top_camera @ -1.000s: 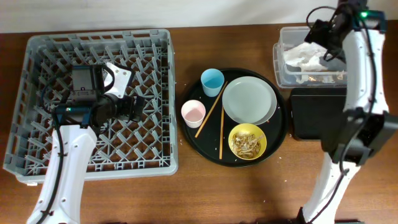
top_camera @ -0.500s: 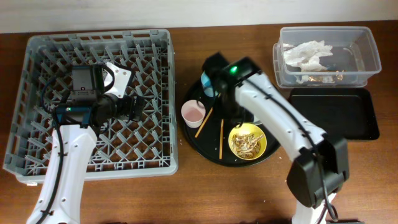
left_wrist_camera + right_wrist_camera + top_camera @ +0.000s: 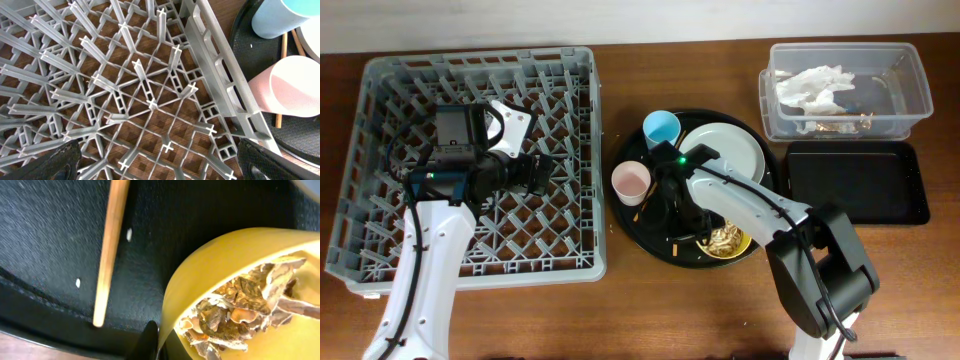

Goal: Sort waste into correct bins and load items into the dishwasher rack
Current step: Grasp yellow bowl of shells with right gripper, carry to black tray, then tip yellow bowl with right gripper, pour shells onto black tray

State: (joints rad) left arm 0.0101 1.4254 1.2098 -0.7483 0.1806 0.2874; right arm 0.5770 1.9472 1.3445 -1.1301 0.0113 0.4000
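Note:
My right gripper (image 3: 696, 226) is shut on the rim of the small yellow bowl (image 3: 732, 241) of beige-brown food scraps (image 3: 240, 310) on the round black tray (image 3: 630, 225). In the right wrist view a dark finger (image 3: 147, 342) presses the outside of the bowl (image 3: 210, 270) wall. The grey-white plate (image 3: 730, 150), blue cup (image 3: 661, 128), pink cup (image 3: 631, 182) and chopsticks (image 3: 640, 208) share that tray. My left gripper (image 3: 545, 172) hangs open over the grey dishwasher rack (image 3: 380, 150), holding nothing (image 3: 160, 165).
A clear tub (image 3: 920, 90) with white tissues (image 3: 815, 85) stands at the back right. A shallow black rectangular tray (image 3: 860, 180) lies in front of it. One chopstick (image 3: 110, 245) lies just left of the bowl. The rack wall (image 3: 225, 85) borders the pink cup (image 3: 295, 92).
My right arm swung from the clear tub down to the round tray and its jaws closed on the yellow bowl's rim. The left arm stayed still and open.

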